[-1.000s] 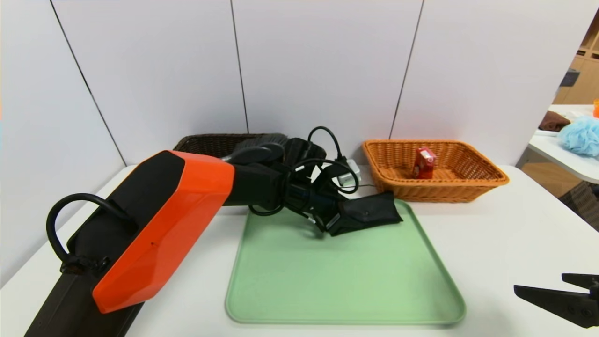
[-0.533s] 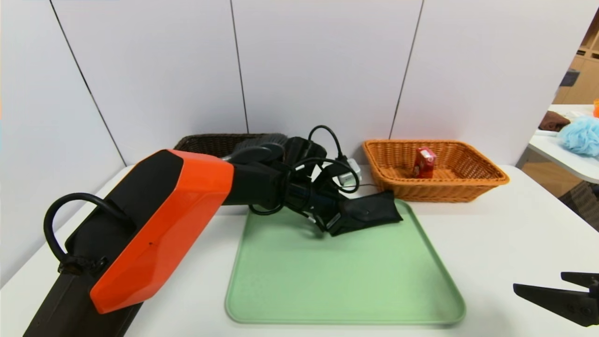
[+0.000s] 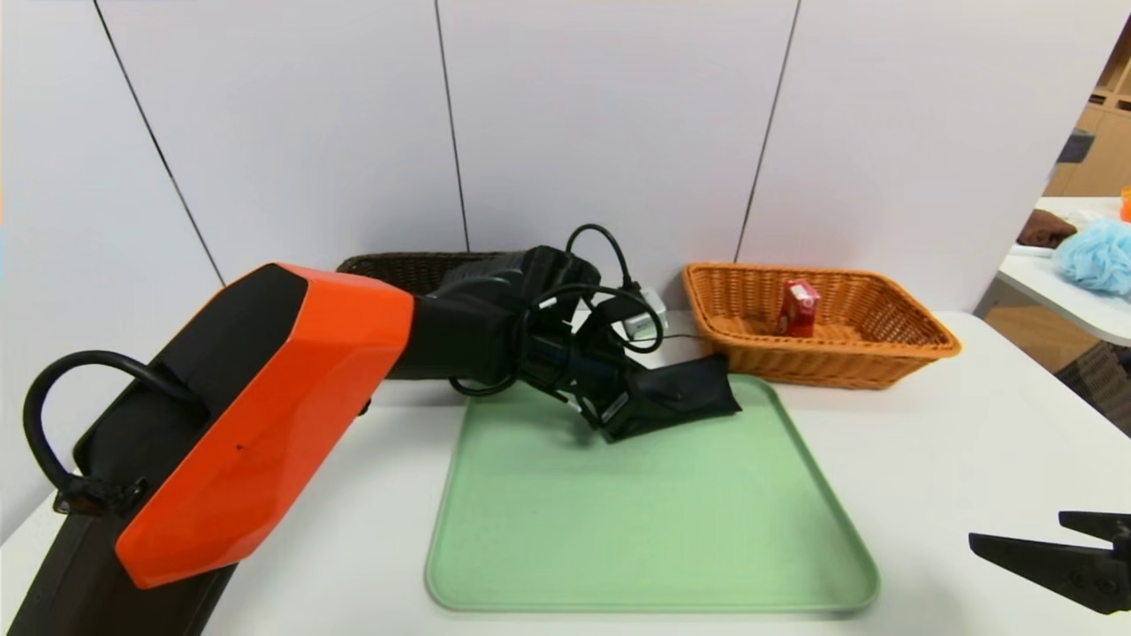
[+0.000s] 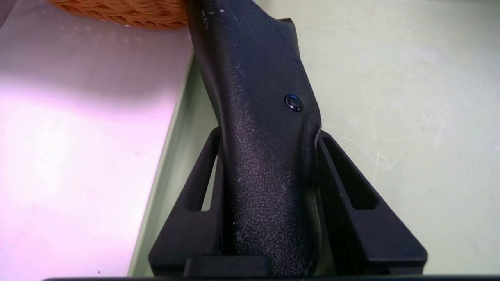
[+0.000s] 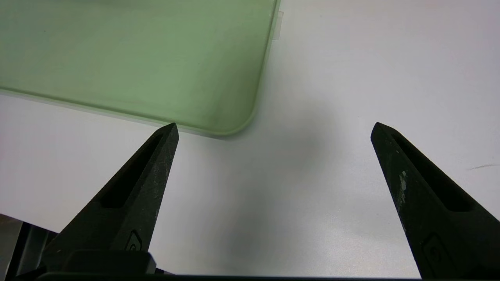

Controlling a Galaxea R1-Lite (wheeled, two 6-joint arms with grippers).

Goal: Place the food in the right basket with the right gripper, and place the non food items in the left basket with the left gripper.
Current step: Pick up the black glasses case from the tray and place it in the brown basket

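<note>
Pouch point(image 3: 673, 395) higher in left hand point(image 3: 618, 411)

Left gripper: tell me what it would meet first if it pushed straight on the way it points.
Probably the green tray: the left gripper holds the flat black pouch aimed there; depth unclear.

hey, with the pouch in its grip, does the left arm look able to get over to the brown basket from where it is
Probably yes. The left end effector is shut on the black pouch over the green tray; the brown basket sits just behind the arm, with nothing visible between. The right end effector is parked aside.
</note>
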